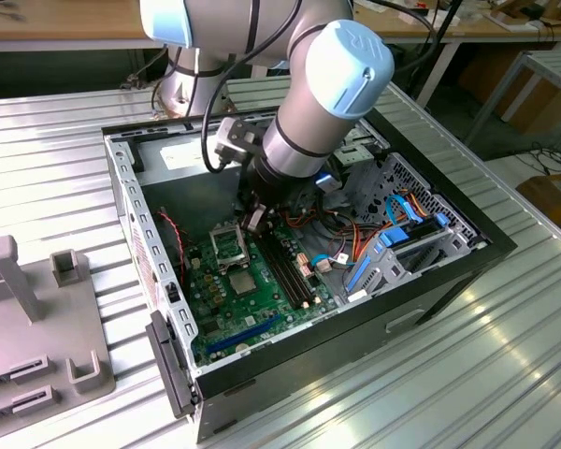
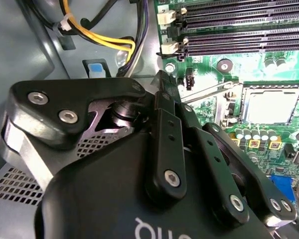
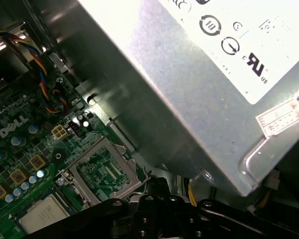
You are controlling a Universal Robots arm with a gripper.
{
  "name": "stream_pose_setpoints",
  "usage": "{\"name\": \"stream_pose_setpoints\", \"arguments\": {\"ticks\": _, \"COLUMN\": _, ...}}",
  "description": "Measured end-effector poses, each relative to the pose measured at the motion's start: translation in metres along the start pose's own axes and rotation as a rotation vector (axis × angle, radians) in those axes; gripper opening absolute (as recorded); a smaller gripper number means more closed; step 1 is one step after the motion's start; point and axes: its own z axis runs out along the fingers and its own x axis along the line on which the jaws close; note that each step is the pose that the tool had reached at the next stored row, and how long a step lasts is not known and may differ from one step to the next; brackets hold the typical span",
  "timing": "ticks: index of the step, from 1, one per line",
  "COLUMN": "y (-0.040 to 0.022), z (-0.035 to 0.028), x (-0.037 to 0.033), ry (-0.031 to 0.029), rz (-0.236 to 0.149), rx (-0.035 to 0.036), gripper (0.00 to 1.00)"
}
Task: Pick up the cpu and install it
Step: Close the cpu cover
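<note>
Arm (image 1: 309, 103) angled down, pincer (image 2: 162, 82) lowered.

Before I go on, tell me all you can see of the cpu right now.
The cpu is a small, thin square with a dull silver-grey metal face. It lies flat, face up, on the green motherboard, right beside the square metal frame, on the side near the case's open front edge. Nothing rests on it. The gripper hangs above the board near the frame, apart from the chip.
</note>
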Motion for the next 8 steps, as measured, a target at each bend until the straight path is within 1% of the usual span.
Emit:
{"name": "stream_pose_setpoints", "arguments": {"ticks": 6, "y": 0.0007, "z": -0.0028, "x": -0.0003, "ry": 0.0049, "rz": -0.008, "rx": 0.0014, "gripper": 0.11}}
{"name": "stream_pose_setpoints", "arguments": {"ticks": 8, "y": 0.001, "z": -0.0039, "x": -0.0003, "ry": 0.008, "rz": -0.01, "rx": 0.0032, "gripper": 0.11}}
